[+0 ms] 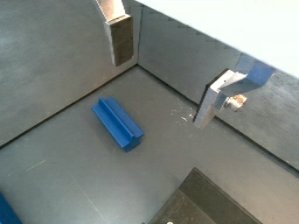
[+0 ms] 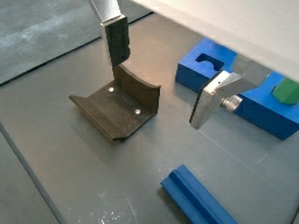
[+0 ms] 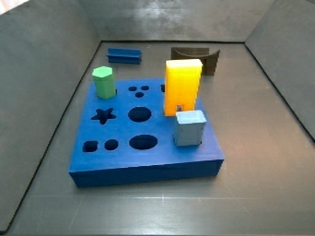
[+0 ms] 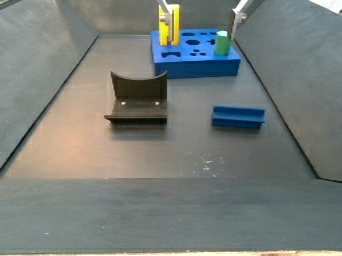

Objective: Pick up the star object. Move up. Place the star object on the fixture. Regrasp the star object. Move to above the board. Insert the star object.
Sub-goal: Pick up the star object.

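Note:
The star object (image 1: 117, 122) is a long blue piece lying flat on the grey floor; it shows in both wrist views (image 2: 205, 197) and both side views (image 3: 123, 55) (image 4: 238, 117). My gripper (image 1: 170, 70) hangs above the floor, open wide and empty, also in a wrist view (image 2: 163, 74). It is apart from the star object, above the floor between the fixture (image 2: 117, 109) and the star object. The fixture (image 4: 136, 100) stands left of the star object. The board (image 3: 142, 138) has a star-shaped hole (image 3: 105, 116).
On the board stand a green hexagonal peg (image 3: 103, 81), a tall yellow block (image 3: 182, 85) and a pale blue-grey block (image 3: 189, 126). Sloping grey walls (image 4: 54, 90) enclose the floor on all sides.

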{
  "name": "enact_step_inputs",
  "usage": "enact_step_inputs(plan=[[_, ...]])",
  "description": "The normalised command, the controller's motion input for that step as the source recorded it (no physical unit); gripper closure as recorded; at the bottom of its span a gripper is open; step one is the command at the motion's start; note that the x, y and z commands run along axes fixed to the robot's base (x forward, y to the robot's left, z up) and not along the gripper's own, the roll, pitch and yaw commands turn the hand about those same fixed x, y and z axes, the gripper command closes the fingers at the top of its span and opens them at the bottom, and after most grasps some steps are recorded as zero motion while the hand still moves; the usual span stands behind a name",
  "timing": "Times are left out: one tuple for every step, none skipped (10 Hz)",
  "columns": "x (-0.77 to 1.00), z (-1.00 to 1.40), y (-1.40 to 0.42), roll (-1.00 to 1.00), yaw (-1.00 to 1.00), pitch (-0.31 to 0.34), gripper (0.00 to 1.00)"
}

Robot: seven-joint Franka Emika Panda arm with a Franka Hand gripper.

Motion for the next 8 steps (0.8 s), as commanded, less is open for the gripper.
enact_step_inputs(plan=[[0.00,-0.05,0.01,0.00,0.00,0.000,0.00],[-0.51,-0.26,0.07,-0.03,-0.49,-0.157,0.00],[-0.45,-0.62,0.05,-0.02,-0.79,-0.051,0.00],[-0.43,-0.69,0.04,-0.02,-0.81,-0.036,0.00],[-0.43,-0.71,0.05,0.00,-0.83,-0.031,0.00],[-0.43,-0.71,0.07,-0.01,-0.83,-0.027,0.00],[-0.44,-0.71,0.16,-0.02,-0.80,0.000,0.00],[-0.45,-0.72,0.17,-0.03,-0.79,0.000,0.00]])
